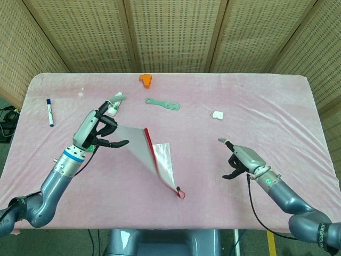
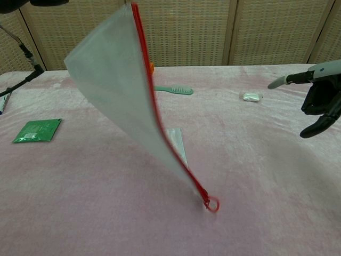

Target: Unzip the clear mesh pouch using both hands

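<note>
We see the mesh pouch (image 1: pixel 139 146) hanging from our left robot hand (image 1: pixel 99 129), which grips its corner. Its zipper ring (image 2: pixel 212 204) touches the surface (image 1: pixel 256 112). Our right robot hand (image 1: pixel 238 159) holds nothing, fingers spread.

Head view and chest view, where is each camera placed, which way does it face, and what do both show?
Head view: mounted high, looking down on the pink table; shows both arms, the left hand holding the mesh pouch, the right hand open.
Chest view: mounted low, looking across the table toward the wicker screens; the right hand shows at the right edge, part of the left hand at the top left.
Shared: the pouch with its red zipper ring touching the cloth, the green comb, both hands.
</note>
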You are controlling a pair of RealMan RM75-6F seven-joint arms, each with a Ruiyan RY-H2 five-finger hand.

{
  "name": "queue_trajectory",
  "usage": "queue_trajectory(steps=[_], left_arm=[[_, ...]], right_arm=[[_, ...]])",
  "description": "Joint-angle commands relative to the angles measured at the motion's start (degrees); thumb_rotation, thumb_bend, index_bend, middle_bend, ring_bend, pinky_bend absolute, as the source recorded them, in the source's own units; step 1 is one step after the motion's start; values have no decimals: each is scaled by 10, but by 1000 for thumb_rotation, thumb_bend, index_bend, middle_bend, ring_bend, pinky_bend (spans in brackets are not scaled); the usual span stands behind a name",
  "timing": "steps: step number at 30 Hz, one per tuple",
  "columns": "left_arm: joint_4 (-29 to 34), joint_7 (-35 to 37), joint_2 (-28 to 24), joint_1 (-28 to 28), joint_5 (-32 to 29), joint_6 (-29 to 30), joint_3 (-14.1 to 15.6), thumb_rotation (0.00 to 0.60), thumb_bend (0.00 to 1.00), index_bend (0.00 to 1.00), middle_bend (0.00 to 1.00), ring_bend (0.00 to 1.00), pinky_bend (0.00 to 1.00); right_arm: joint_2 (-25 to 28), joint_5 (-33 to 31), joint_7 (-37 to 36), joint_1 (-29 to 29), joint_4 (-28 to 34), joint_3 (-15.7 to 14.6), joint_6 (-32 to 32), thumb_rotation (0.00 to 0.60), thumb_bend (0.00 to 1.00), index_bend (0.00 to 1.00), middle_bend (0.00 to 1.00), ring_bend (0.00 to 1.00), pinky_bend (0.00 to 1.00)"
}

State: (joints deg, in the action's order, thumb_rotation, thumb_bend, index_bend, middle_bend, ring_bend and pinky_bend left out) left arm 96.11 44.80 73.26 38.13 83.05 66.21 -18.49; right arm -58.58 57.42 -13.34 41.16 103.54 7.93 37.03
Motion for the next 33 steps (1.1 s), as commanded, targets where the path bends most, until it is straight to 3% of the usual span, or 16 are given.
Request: queue_trajectory(steps=[1,7,9,11,12,14,15,16,17,20,23,28,33], left_arm=[[4,-12,-23,-5,-8,8,-10,600,0,0,970,880,961],[14,-67,-66,-39,-5,39,6,600,0,0,939,844,933],[10,-112,-78,-54,-3,53,16,600,0,0,855,744,842],[9,-181,-88,-76,-4,77,30,600,0,0,647,540,624],[3,-239,-101,-97,-8,90,47,600,0,0,468,374,451],[25,-328,-117,-136,-17,124,70,600,0,0,126,80,142],[35,-360,-123,-151,-22,136,80,600,0,0,60,30,77],[44,-381,-126,-162,-25,144,87,600,0,0,7,0,19],[49,-395,-129,-169,-28,148,93,600,0,0,0,0,3],[69,-444,-142,-201,-37,165,118,600,0,0,0,0,0],[79,-502,-142,-255,-23,216,158,600,0,0,0,0,0],[58,-507,-123,-305,22,270,192,600,0,0,0,0,0],[46,-498,-115,-324,43,288,200,600,0,0,0,0,0]], right_arm=[[6,32,22,-17,0,-7,32,600,0,9,989,938,1000],[11,105,51,-59,-2,-19,118,600,0,35,982,936,1000],[9,138,57,-77,-11,-22,159,600,0,74,958,917,1000],[2,184,63,-100,-29,-27,214,600,0,94,899,863,969],[1,218,78,-119,-46,-31,263,600,0,100,813,786,899],[-12,282,93,-158,-79,-47,350,600,0,65,514,493,607],[-14,296,98,-172,-87,-53,372,600,0,44,391,361,485],[-15,304,102,-181,-91,-56,388,600,0,14,187,150,276],[-15,307,104,-187,-93,-58,397,600,0,3,86,53,155],[-17,317,112,-214,-98,-64,438,600,0,0,0,0,4],[-24,328,126,-258,-107,-78,492,600,0,0,0,0,0],[-39,338,138,-297,-117,-84,540,600,0,0,0,0,0],[-42,343,134,-311,-121,-87,548,600,0,0,0,0,0]])
